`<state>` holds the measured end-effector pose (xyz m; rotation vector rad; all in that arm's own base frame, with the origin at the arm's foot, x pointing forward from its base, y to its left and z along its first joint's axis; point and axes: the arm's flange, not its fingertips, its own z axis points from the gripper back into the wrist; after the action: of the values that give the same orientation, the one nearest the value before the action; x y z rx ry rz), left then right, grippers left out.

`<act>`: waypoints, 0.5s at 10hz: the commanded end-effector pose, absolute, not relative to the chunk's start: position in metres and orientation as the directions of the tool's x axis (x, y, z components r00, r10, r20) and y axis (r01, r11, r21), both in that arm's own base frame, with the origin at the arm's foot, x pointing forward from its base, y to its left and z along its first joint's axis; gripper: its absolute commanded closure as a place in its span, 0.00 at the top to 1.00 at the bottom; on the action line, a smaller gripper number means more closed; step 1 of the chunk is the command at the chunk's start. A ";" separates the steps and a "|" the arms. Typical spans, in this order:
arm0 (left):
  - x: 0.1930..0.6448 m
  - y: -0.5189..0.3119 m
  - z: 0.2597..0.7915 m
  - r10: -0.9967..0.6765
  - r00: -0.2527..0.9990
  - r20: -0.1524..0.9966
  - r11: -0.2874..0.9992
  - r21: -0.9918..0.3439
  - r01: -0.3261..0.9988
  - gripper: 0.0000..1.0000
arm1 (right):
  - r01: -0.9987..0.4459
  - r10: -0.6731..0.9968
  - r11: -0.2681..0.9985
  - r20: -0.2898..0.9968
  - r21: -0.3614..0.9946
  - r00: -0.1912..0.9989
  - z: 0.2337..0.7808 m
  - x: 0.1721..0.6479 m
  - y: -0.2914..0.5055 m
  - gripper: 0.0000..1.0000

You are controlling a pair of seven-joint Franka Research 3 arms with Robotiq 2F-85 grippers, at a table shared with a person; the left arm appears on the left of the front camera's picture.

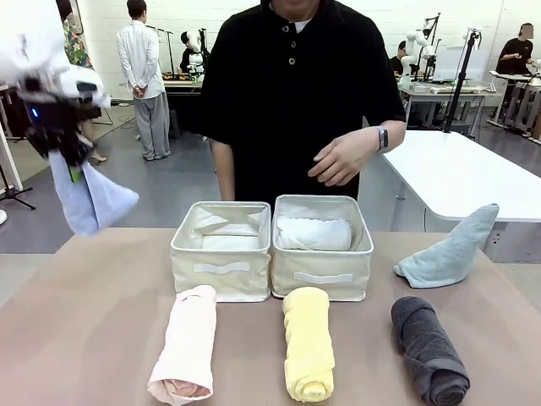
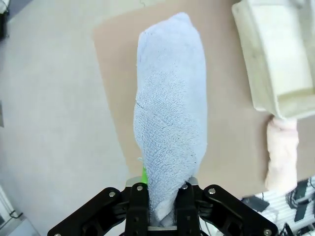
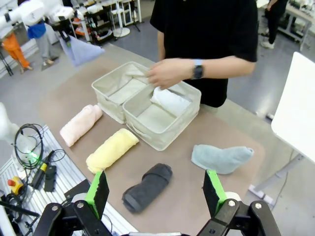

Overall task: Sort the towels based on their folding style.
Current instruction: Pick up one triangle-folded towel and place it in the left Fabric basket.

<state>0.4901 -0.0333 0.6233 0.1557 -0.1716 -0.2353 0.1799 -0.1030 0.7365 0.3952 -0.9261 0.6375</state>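
The light blue towel (image 1: 91,199) hangs over the far left edge of the table (image 1: 93,330), clear of the left basket (image 1: 221,269), clamped at one end by the left gripper (image 2: 162,196), a narrow hold that may let it slip or unfold, while the right gripper (image 3: 155,191) stands open and empty.

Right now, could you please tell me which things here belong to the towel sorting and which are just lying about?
Job: light blue towel, white towel, pink towel, yellow towel, dark grey towel, blue-grey towel, left basket, right basket.
Lying about: cables, white side table.
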 end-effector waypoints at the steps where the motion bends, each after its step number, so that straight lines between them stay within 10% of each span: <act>1: 0.491 -0.032 0.676 -0.259 0.959 0.113 0.951 0.203 0.233 0.00 | -0.662 0.335 0.747 0.833 0.049 0.440 0.735 0.181 -0.102 1.00; 5: 0.470 -0.033 0.686 -0.242 0.961 0.131 0.958 0.186 0.216 0.00 | -0.662 0.335 0.747 0.833 0.049 0.440 0.735 0.181 -0.102 1.00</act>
<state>0.4687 -0.0304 0.6916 0.1743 -0.1272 -0.2244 0.1798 -0.1030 0.7366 0.3951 -0.9261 0.6375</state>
